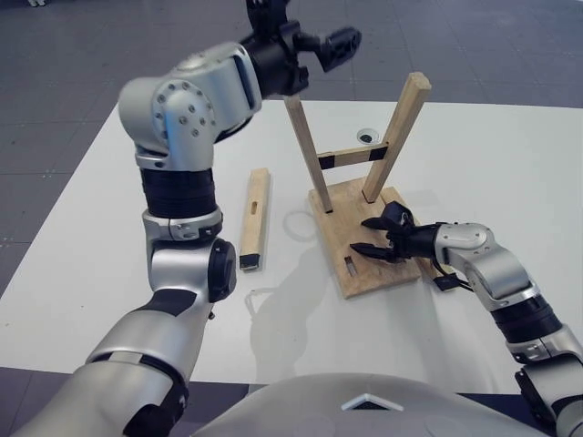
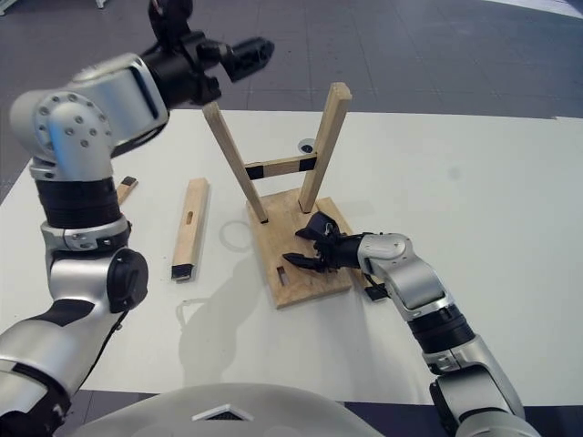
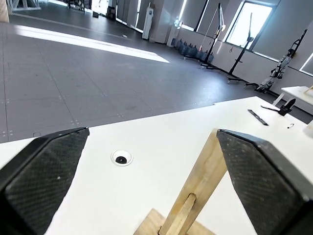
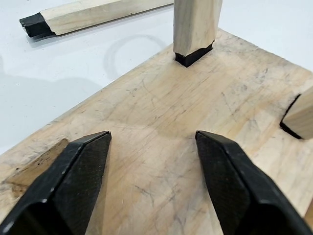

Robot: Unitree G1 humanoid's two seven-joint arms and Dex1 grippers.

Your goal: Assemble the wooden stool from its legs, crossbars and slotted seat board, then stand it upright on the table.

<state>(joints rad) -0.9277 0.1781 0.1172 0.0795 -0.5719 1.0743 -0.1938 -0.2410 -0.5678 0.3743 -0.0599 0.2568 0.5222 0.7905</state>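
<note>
The slotted seat board (image 1: 387, 269) lies flat on the white table. Two legs stand tilted in it, the left leg (image 1: 305, 150) and the right leg (image 1: 398, 135), joined by a crossbar (image 1: 355, 157). A third leg (image 1: 256, 218) lies loose on the table to the left of the board. My left gripper (image 1: 314, 36) hangs open high above the left leg's top, holding nothing. My right gripper (image 1: 363, 235) stands open just over the board's near part, beside an empty slot (image 1: 351, 266). The right wrist view has the board (image 4: 161, 107) under the open fingers (image 4: 78, 181).
A short wooden piece with a black end (image 2: 127, 189) lies at the far left of the table. Another black-tipped piece (image 1: 444, 280) pokes out under my right wrist. A round cable hole (image 1: 367, 136) sits behind the stool parts. Bare table lies to the right.
</note>
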